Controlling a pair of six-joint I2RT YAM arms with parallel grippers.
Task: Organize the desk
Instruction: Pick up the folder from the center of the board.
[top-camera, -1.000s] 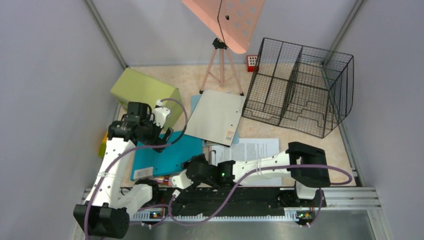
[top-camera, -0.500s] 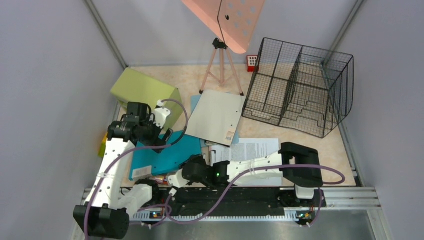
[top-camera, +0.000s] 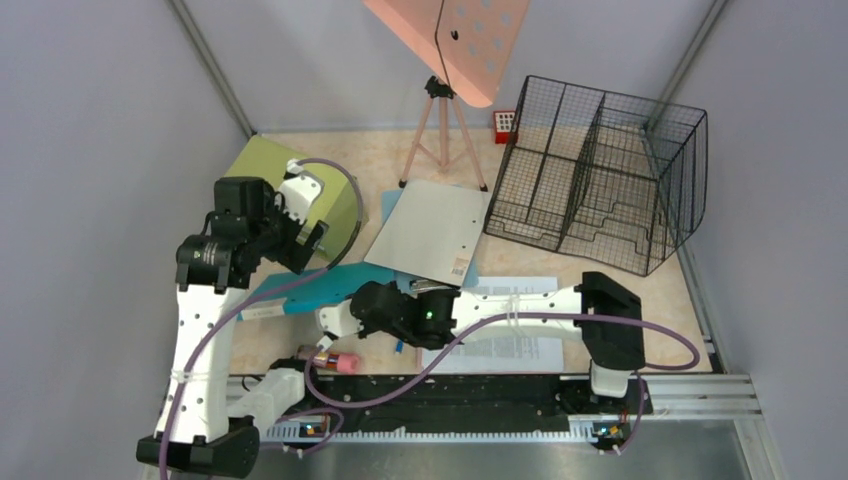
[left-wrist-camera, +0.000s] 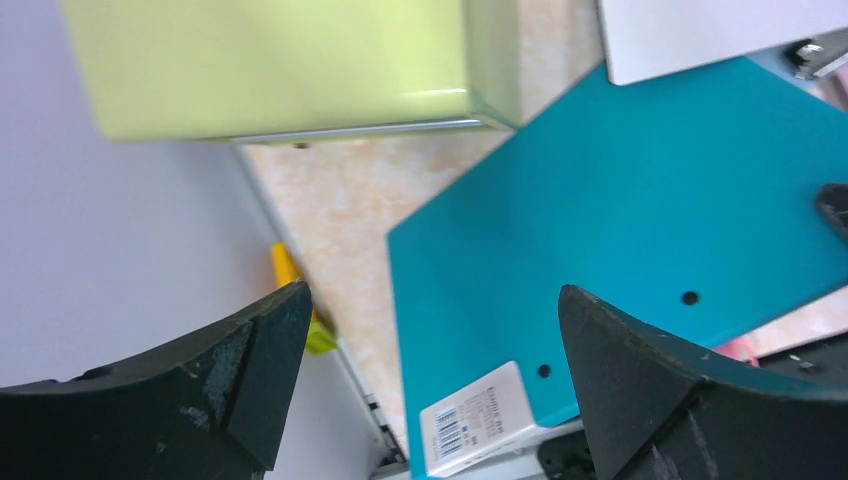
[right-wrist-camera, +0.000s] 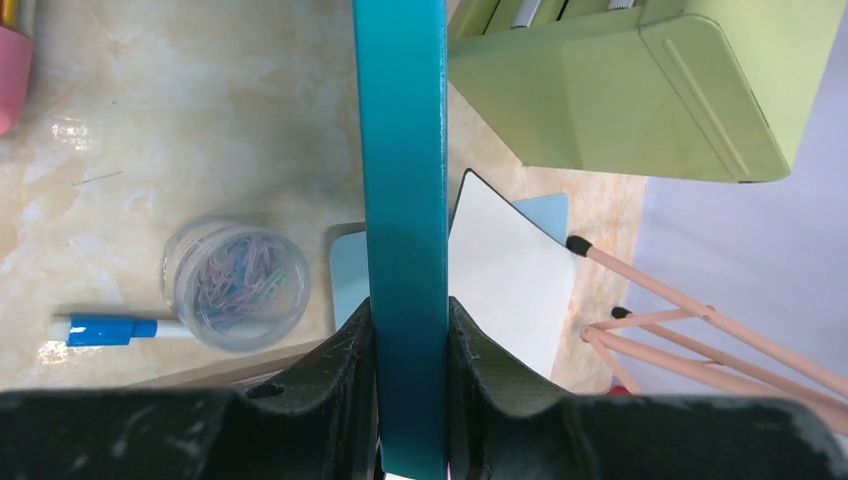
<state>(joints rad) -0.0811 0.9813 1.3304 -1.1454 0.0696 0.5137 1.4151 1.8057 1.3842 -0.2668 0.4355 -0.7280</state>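
The desk (top-camera: 380, 160) is a pale marbled top. A teal folder (top-camera: 345, 283) is tilted up off it at the near left. My right gripper (top-camera: 322, 318) is shut on the folder's edge. In the right wrist view that teal edge (right-wrist-camera: 405, 200) stands upright between both fingers (right-wrist-camera: 340, 390). My left gripper (top-camera: 308, 243) hangs open above the folder's far left corner, beside the green cabinet (top-camera: 285, 180). In the left wrist view the teal folder (left-wrist-camera: 620, 220) lies below the wide-apart fingers (left-wrist-camera: 240, 370), which hold nothing.
A white folder (top-camera: 430, 235) and printed sheets (top-camera: 510, 320) lie mid-desk. A black wire basket (top-camera: 600, 170) stands at the back right, a pink tripod (top-camera: 440, 130) and a red calculator (top-camera: 505, 122) behind. A paper-clip jar (right-wrist-camera: 238, 285), a blue marker (right-wrist-camera: 110, 328) and a pink item (top-camera: 340, 362) sit near the front.
My right gripper closed on the teal folder's edge and raised it, shifting toward the back of the desk. The left arm rose and drew back toward the green cabinet. A pink item now shows near the front rail.
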